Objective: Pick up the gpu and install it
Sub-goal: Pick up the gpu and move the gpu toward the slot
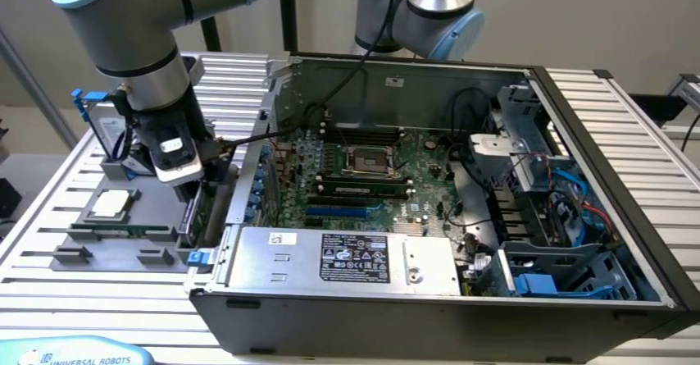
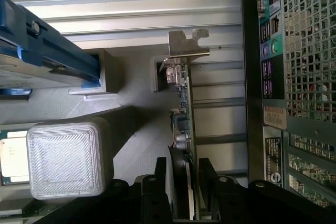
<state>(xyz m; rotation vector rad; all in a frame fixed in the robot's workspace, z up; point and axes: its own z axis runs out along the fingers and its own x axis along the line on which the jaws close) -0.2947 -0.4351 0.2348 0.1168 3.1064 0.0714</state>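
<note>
The gpu point(image 1: 193, 217) is a thin dark card standing edge-on in the grey holder tray point(image 1: 110, 252), just outside the computer case's wall on the exterior view's left. My gripper point(image 1: 196, 196) reaches down onto it from above. In the wrist view the gpu point(image 2: 185, 106) runs away from me, with its silver bracket point(image 2: 186, 45) at the far end beside a holder slot. My gripper point(image 2: 184, 184) straddles the card's near end. The black fingers point(image 2: 161, 182) sit close against both faces, shut on it.
The open computer case point(image 1: 612, 135) with its motherboard point(image 1: 361, 168) lies to the exterior view's right; its perforated rear panel point(image 2: 304, 66) is close beside the card. A hard drive with blue rails point(image 1: 104, 123) and a square CPU chip point(image 1: 113, 203) share the tray. A second arm point(image 1: 432, 4) stands behind the case.
</note>
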